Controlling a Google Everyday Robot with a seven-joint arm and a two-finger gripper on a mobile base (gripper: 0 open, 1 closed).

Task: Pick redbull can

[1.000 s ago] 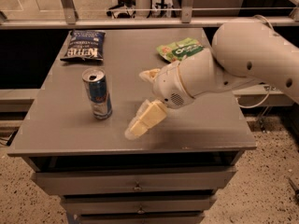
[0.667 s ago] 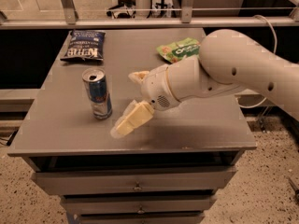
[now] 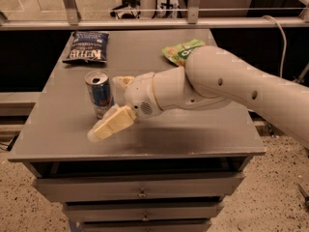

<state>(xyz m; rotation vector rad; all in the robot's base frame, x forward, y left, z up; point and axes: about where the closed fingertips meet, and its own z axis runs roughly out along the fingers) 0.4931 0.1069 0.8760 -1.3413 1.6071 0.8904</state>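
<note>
The redbull can point(image 3: 98, 92), slim, blue and silver with an open silver top, stands upright on the left part of the grey table point(image 3: 193, 129). My gripper point(image 3: 105, 108) has come in from the right and is open. Its near cream finger point(image 3: 112, 123) lies in front of the can's base, and its far finger point(image 3: 123, 81) sits just right of the can's top. The can stands at the mouth of the gap between the fingers. The can rests on the table and is not lifted.
A dark blue chip bag point(image 3: 87, 47) lies at the back left of the table. A green snack bag point(image 3: 181, 50) lies at the back, partly behind my white arm point(image 3: 231, 83). Drawers sit under the tabletop, and a rail runs behind it.
My gripper has moved left toward the can; the near finger now reaches in front of the can and the far finger is beside its top. The can has not moved.
</note>
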